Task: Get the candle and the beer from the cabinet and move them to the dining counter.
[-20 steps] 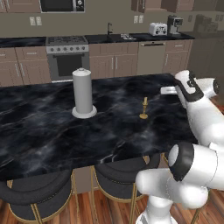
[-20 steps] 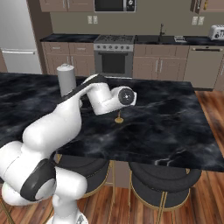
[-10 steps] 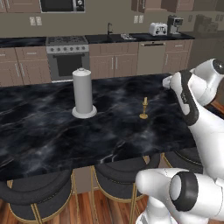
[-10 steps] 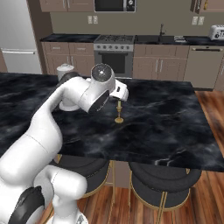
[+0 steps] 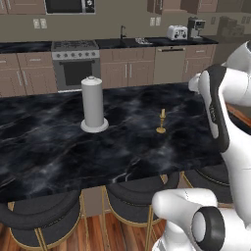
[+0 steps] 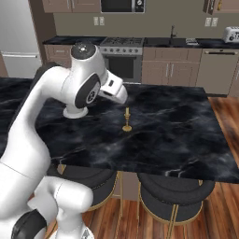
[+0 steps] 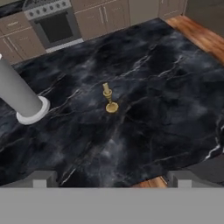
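Observation:
The candle [image 5: 162, 121] [image 6: 126, 120] [image 7: 109, 99], a slender golden candlestick on a round base, stands upright and alone on the dining counter [image 5: 54, 157] [image 6: 186, 135] [image 7: 166, 87], a black top with white veining. My gripper [image 7: 111, 179] hangs open and empty above the counter's near edge, well short of the candle, with its two light grey fingertips [image 7: 43, 178] far apart. The beer is out of view. Taupe wall cabinets [image 5: 19, 5] [image 6: 70, 4] run along the top of the back wall.
A tall white paper-towel roll [image 5: 93, 104] [image 7: 19, 94] stands on the counter left of the candle. Round dark stools [image 5: 41, 215] [image 6: 172, 191] sit under the near edge. Stove [image 5: 73, 63], sink worktop and toaster [image 5: 176, 32] line the back wall. Wood floor lies to the right.
My arm has swung up and back toward the base, away from the candle. The candle and the paper-towel roll have stayed put. The gripper has stayed open.

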Tool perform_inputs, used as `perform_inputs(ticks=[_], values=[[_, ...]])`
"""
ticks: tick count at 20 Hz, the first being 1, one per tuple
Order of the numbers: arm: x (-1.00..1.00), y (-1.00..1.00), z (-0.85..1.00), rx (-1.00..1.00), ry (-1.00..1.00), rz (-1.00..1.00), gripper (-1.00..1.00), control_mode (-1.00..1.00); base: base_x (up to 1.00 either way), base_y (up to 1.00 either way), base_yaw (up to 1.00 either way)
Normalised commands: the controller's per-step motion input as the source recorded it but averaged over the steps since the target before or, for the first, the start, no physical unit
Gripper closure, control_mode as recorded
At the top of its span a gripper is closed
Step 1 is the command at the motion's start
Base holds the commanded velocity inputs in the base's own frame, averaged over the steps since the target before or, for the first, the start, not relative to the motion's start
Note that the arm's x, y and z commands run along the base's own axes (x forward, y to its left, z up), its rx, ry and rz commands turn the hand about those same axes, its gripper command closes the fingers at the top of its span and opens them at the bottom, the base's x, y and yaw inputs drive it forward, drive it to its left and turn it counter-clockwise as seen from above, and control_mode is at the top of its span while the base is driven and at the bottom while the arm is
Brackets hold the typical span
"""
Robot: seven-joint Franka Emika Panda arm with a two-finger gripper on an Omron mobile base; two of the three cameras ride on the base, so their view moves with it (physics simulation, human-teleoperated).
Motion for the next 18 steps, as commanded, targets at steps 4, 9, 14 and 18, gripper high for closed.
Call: perform_inputs(ticks=[4, 9, 14, 18], values=[[-0.67, 0.42, 0.37, -0.04, 0.01, 0.01, -1.0, -1.0, 0.0, 0.0, 0.0], [-0.67, 0.55, 0.24, -0.03, 0.0, 0.07, -1.0, -1.0, 0.0, 0.0, 0.0], [-0.54, 0.52, 0.16, -0.02, 0.04, 0.08, -1.0, -1.0, 0.0, 0.0, 0.0], [-0.56, 0.33, 0.15, -0.01, 0.03, 0.08, -1.0, -1.0, 0.0, 0.0, 0.0]])
